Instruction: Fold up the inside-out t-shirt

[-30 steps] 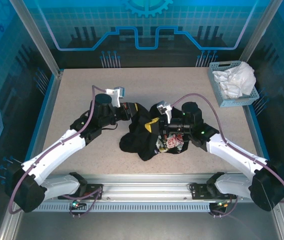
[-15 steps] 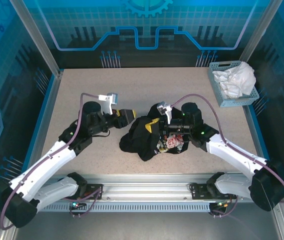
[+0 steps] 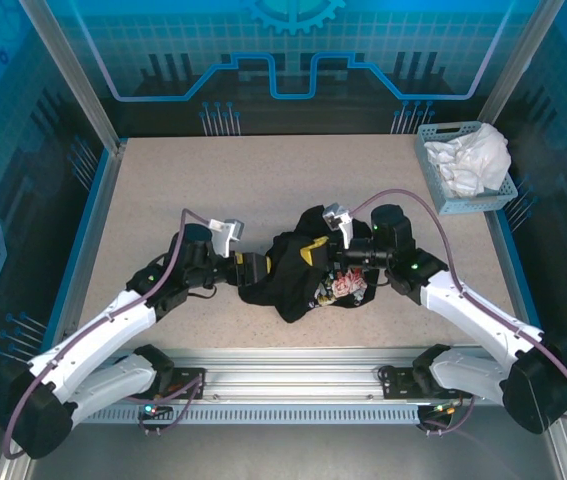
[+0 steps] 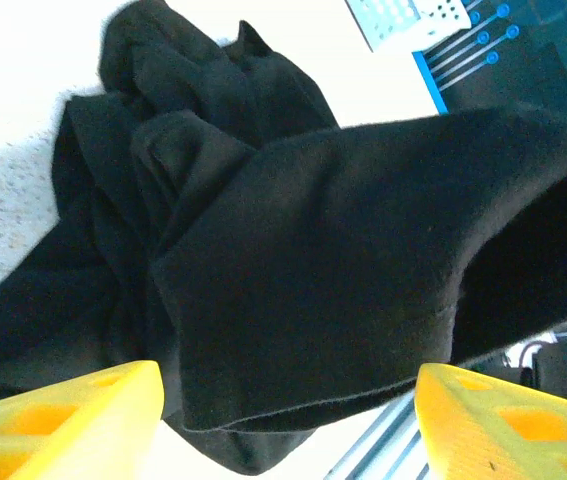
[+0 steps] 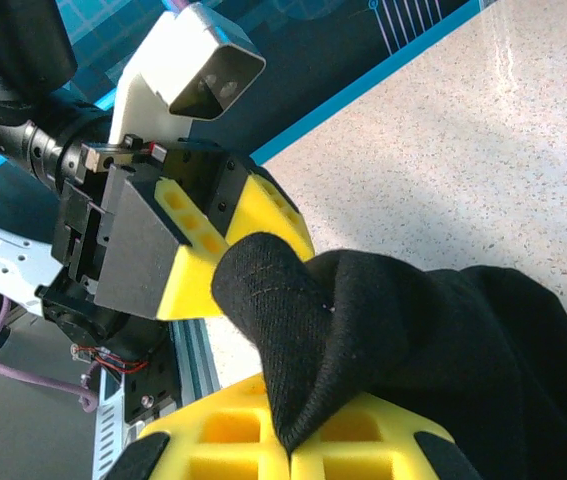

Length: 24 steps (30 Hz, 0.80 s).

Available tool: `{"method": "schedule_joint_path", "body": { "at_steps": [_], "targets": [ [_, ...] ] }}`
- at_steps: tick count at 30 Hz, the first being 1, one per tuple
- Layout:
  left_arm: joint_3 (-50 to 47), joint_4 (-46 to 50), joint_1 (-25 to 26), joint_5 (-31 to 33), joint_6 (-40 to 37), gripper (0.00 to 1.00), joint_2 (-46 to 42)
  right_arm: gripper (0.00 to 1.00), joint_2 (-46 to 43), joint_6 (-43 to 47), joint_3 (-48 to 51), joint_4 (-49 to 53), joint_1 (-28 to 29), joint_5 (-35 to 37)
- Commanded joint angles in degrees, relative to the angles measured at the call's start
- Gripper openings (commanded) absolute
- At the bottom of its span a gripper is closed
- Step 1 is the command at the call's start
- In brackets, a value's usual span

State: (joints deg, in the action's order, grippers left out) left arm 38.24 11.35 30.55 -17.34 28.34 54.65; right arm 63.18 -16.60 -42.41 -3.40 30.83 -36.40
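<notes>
Nearest, at mid-table on the speckled beige tabletop (image 3: 163,180): large black short-sleeved cloth t-shirt (image 3: 285,285), bunched in a crumpled heap, small red-and-white printed graphic (image 3: 343,287) showing on its right side. Not yet spread and no fold made, by the look of it.

At the heap's left edge: left gripper (image 4: 290,422), yellow fingers parted wide, nothing pinched. In the left wrist view, a hemmed flap of black cloth hanging just above and between the two tips. On the heap's top, toward the right: right gripper (image 5: 288,448), yellow pads clenched tight on a raised ridge of the black fabric, with the left gripper's tips just beyond that ridge.

Farther back, at the right rear corner: pale blue plastic basket (image 3: 460,206) holding a crumpled white cloth garment (image 3: 475,155), well apart from the work.

Likely trouble: closing the left fingers here could catch several stacked layers instead of one hem, so pulling apart would drag the whole lump rather than open it. Could also lose the right pinch, a narrow ridge only. With the tips this near each other, some risk of finger knocking finger.
</notes>
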Motion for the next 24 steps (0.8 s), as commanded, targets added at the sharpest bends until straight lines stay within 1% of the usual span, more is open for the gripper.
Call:
{"method": "schedule_joint_path", "body": {
  "at_steps": [1,6,11,12,15,19,21,24],
  "targets": [
    [-1.2,-5.0,0.8,-5.0,0.0,0.69,1.1,0.00,-0.8,0.9,0.3,1.2,-1.1,-0.2],
    [-0.1,-7.6,2.4,-5.2,-0.1,0.66,3.8,0.00,-0.4,0.7,0.3,0.9,-1.1,-0.5],
    [1.8,-9.2,3.1,-5.6,0.0,0.60,7.3,0.00,-0.5,0.5,0.6,0.5,-1.1,-0.8],
    [2.1,-9.2,3.0,-4.9,0.1,0.57,7.7,0.00,-0.6,0.6,0.7,0.5,-1.1,-0.9],
    [3.0,-9.9,3.1,-2.8,0.1,0.43,8.7,0.00,-1.0,1.3,1.1,1.1,-1.2,-1.0],
    [3.7,-10.9,3.0,-1.7,-0.2,0.27,9.0,0.00,-1.9,2.3,1.6,1.9,-1.2,-1.0],
    [3.9,-10.9,2.9,-1.2,-0.6,0.23,8.6,0.00,-2.2,2.8,1.7,2.7,-1.3,-0.8],
    [4.2,-11.0,2.8,-0.8,-0.9,0.19,8.1,0.00,-2.6,3.0,2.0,3.0,-1.5,-0.7]
  ]
}}
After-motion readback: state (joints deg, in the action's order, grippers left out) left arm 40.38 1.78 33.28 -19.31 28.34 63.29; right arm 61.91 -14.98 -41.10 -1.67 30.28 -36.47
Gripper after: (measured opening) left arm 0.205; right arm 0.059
